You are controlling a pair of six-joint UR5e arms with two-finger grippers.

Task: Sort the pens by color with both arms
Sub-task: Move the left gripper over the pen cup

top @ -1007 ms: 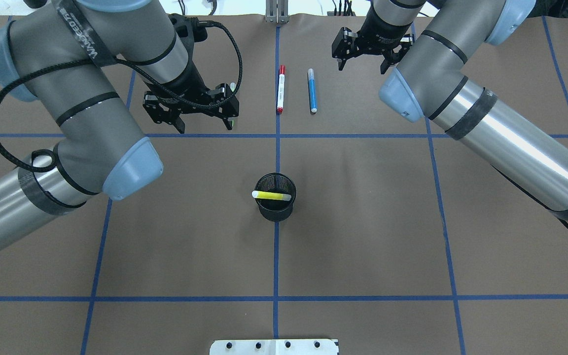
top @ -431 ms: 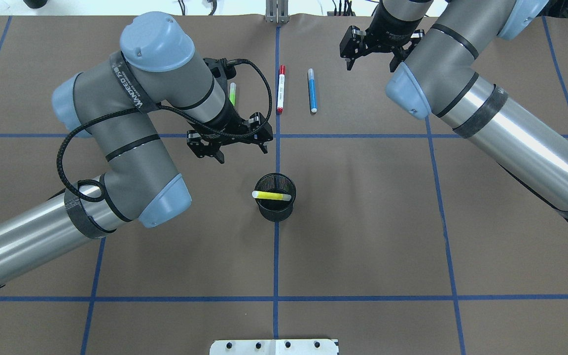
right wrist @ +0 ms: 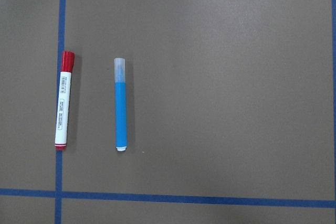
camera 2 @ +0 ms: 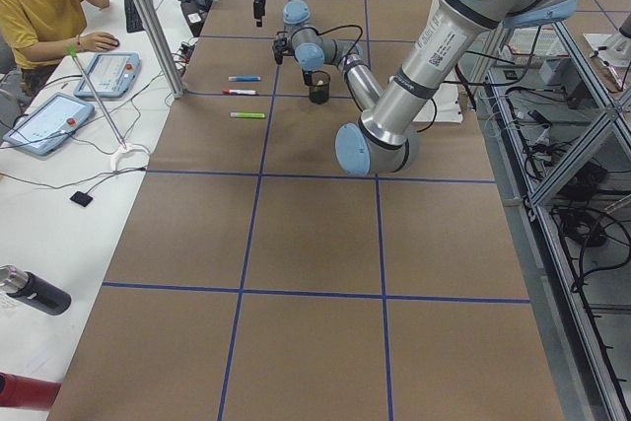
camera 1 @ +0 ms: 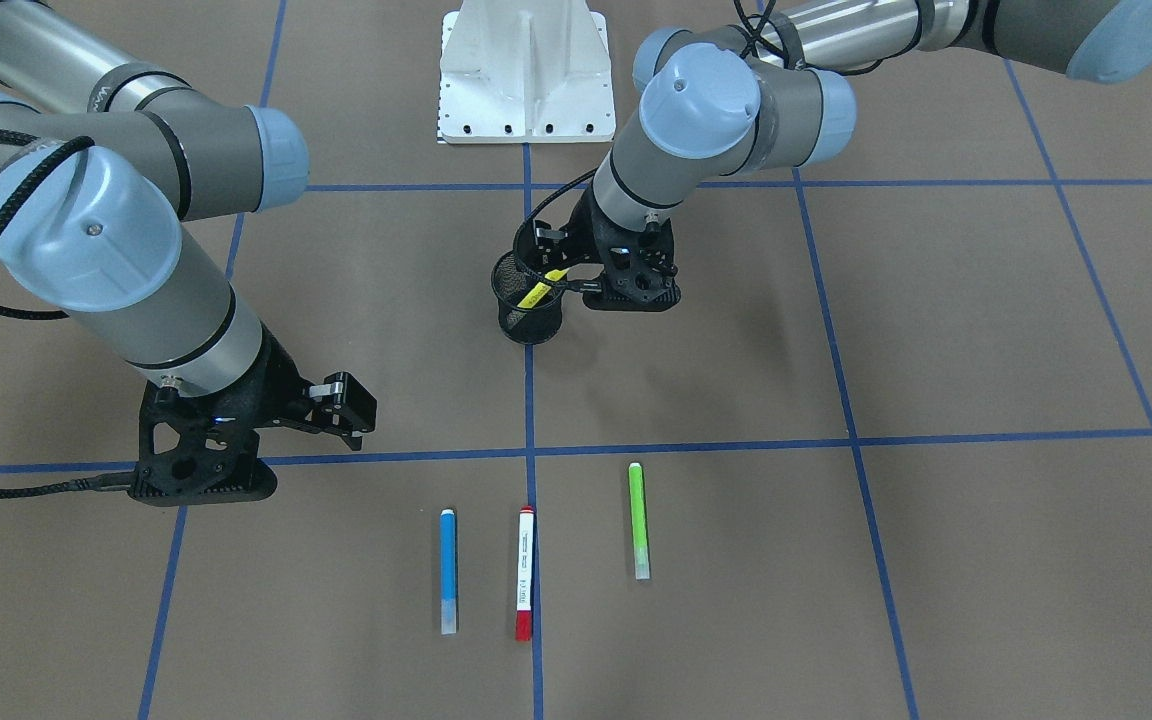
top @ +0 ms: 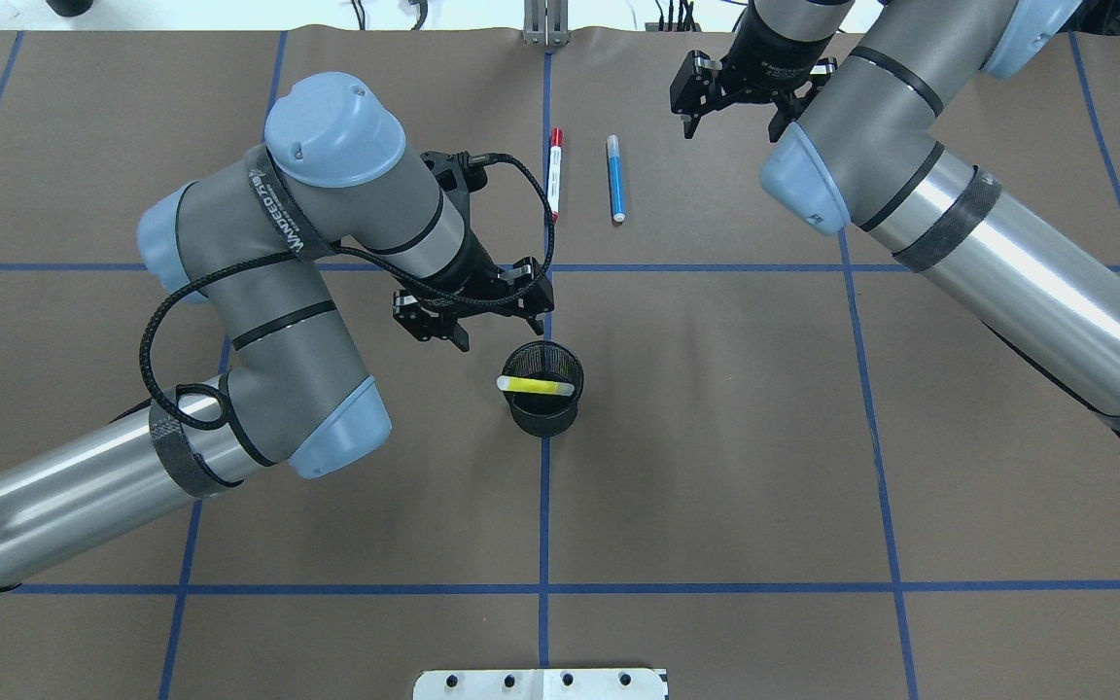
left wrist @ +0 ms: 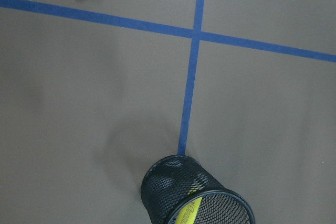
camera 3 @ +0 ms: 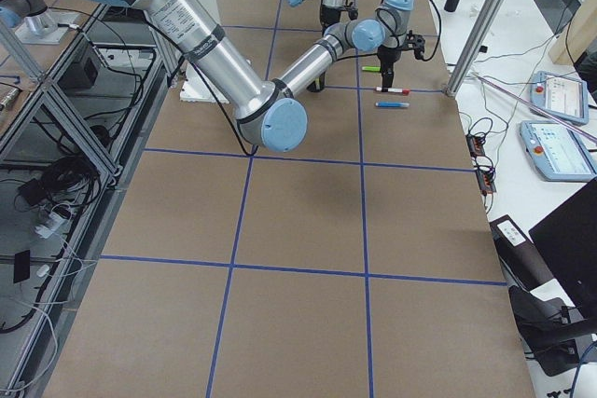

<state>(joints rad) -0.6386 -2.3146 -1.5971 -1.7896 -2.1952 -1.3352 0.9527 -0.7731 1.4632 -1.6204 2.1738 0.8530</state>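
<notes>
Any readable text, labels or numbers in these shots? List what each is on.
No text reads clearly.
Black strap on the grey left arm: white lettering, too blurred to quote.
White-barrelled pen with red cap: barcode and fine print, too small.
Yellow pen in the black mesh cup: grey print, unreadable.

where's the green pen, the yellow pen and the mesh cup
green pen (camera 1: 639,520), exterior front-facing view, middle of its lime barrel
yellow pen (top: 541,387), overhead exterior view, middle of its yellow barrel
mesh cup (top: 542,420), overhead exterior view, outer black wall below the rim
</notes>
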